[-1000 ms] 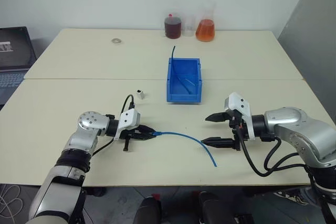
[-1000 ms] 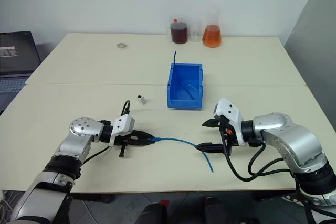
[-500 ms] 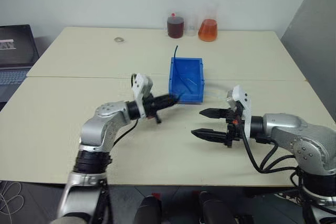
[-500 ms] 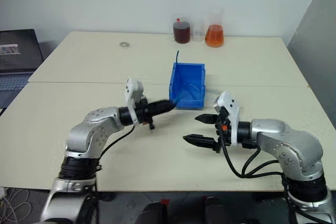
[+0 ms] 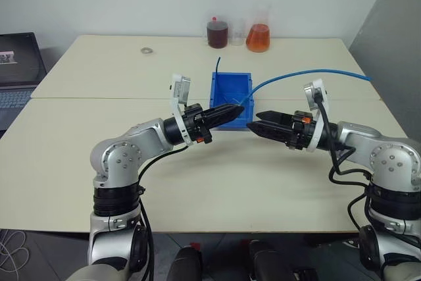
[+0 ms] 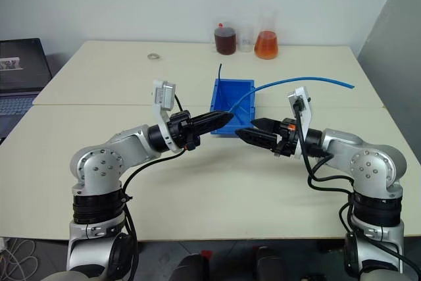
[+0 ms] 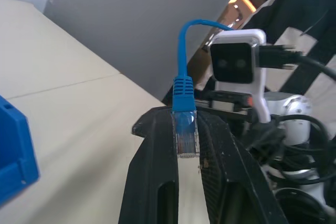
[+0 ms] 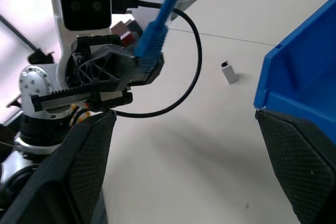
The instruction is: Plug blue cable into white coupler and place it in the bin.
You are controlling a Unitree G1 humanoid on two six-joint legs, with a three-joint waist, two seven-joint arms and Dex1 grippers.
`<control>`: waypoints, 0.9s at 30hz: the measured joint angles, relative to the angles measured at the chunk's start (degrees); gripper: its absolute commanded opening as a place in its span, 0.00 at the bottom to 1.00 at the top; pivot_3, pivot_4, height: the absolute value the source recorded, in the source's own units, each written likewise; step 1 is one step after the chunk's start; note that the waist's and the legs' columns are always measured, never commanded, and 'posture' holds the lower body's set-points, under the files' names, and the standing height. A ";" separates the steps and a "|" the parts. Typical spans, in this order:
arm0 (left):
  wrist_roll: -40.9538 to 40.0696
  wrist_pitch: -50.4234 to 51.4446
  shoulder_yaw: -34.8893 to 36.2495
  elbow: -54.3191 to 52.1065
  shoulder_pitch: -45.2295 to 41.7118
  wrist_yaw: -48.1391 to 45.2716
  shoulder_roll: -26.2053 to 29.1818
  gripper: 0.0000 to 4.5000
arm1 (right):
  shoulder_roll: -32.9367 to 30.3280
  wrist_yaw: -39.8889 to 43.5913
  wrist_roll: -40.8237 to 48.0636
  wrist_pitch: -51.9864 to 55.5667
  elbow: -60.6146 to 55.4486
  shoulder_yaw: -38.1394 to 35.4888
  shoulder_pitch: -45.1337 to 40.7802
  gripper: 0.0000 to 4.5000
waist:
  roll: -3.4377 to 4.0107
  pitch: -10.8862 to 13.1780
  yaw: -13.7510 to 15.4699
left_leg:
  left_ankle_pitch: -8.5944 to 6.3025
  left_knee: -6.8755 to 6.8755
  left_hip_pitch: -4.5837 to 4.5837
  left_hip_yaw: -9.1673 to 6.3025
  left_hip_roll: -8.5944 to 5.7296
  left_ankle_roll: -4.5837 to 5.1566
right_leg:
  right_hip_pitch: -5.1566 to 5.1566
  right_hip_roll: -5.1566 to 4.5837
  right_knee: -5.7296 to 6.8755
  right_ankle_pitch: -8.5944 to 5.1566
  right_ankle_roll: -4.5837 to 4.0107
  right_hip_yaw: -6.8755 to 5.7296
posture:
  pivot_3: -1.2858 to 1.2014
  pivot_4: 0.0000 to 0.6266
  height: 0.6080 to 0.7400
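While our left gripper [image 5: 231, 113] pinches the blue cable [image 5: 296, 74] by its plug above the tabletop [image 5: 79, 143], our right gripper [image 5: 258, 122] is spread empty; the white coupler [image 8: 228, 72] stands left of the bin [image 5: 229, 88], and the trailing cable could snag.

Glossy plastic bin [image 5: 229, 87], matt tabletop [image 5: 85, 136], seemingly rubbery blue cable [image 5: 299, 72].

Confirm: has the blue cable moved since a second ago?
Yes. The blue cable, then flat on the table in front of the bin, now arcs in the air beside it, its plug pinched in the left gripper.
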 measured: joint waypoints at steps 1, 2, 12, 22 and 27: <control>-1.09 0.73 -0.04 0.00 0.00 -0.01 0.15 0.06 | -0.23 0.50 1.14 0.56 0.88 0.00 -0.99 1.00 | 0.00 0.00 0.01 | 0.00 -0.01 -0.01 0.00 0.00 0.00 | 0.00 0.00 -0.02 0.00 0.00 -0.01 | 0.52 0.24 1.00; -1.59 0.98 -0.30 -0.03 0.01 -0.07 0.32 0.06 | -0.52 0.72 1.90 0.99 1.03 0.00 -1.51 1.00 | 0.00 0.00 0.02 | 0.00 -0.01 -0.01 0.00 0.00 0.00 | 0.00 0.00 -0.03 0.00 0.00 -0.01 | 0.52 0.24 1.00; -1.86 0.49 -3.99 -0.43 1.56 -1.35 1.53 0.06 | -1.18 0.71 6.87 3.30 3.31 0.02 -4.40 1.00 | 0.00 0.00 0.07 | 0.00 -0.06 -0.03 0.01 0.00 0.00 | 0.00 0.00 -0.11 0.00 0.00 0.00 | 0.52 0.24 1.00; -1.82 -1.00 -5.24 -0.26 1.55 -2.85 2.67 0.06 | -1.61 0.68 9.33 4.59 3.99 0.37 -4.44 0.64 | 0.00 0.00 0.11 | 0.00 -0.09 -0.07 0.01 0.00 0.00 | 0.00 0.00 -0.23 0.00 0.01 0.00 | 0.52 0.24 1.00; -1.73 -1.94 -6.01 -0.26 1.56 -3.52 3.14 0.06 | -1.93 0.68 10.42 4.75 4.64 0.38 -4.45 0.39 | 0.00 0.00 0.11 | 0.00 -0.10 -0.08 0.02 0.00 0.00 | 0.00 0.00 -0.26 0.00 0.01 0.00 | 0.52 0.24 1.00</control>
